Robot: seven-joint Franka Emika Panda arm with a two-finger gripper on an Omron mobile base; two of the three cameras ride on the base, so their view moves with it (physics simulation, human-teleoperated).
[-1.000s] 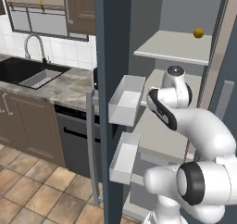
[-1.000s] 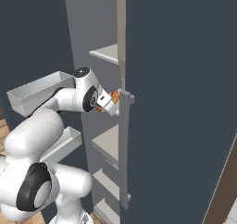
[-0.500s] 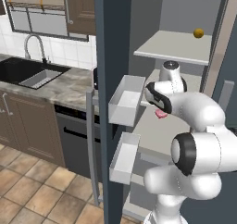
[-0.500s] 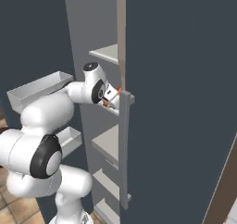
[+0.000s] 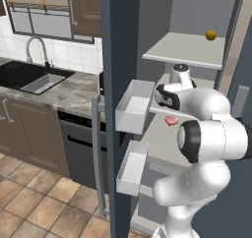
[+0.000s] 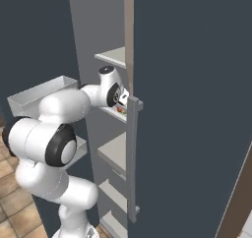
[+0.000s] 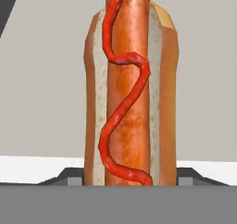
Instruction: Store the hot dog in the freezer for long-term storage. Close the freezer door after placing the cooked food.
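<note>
the freezer door (image 5: 117, 60) is seen swung open to the left of the hand, its white bins (image 5: 134, 106) facing the interior at about the hand's height and below it. just right of those bins the gripper (image 6: 123, 98) is reached in among the pale grey shelves (image 5: 184, 49) of the freezer (image 6: 197, 84), level with the middle shelf (image 6: 116, 113). in the hand view the hot dog (image 7: 130, 91) is seen straight ahead of the hand, held lengthwise between the jaws, which are closed on it; a red squiggle of sauce runs along the sausage, and the tan bun shows on both sides. pale shelf surface lies behind it. a flat pink meat piece (image 5: 171, 120) is seen on the shelf just below and beside the hand. on the shelf above the hand, further right and toward the back, a small round yellow-orange fruit (image 5: 211, 35) rests. in the right base view a long grey vertical handle (image 6: 132, 158) stands just right of the hand, in front of it.
</note>
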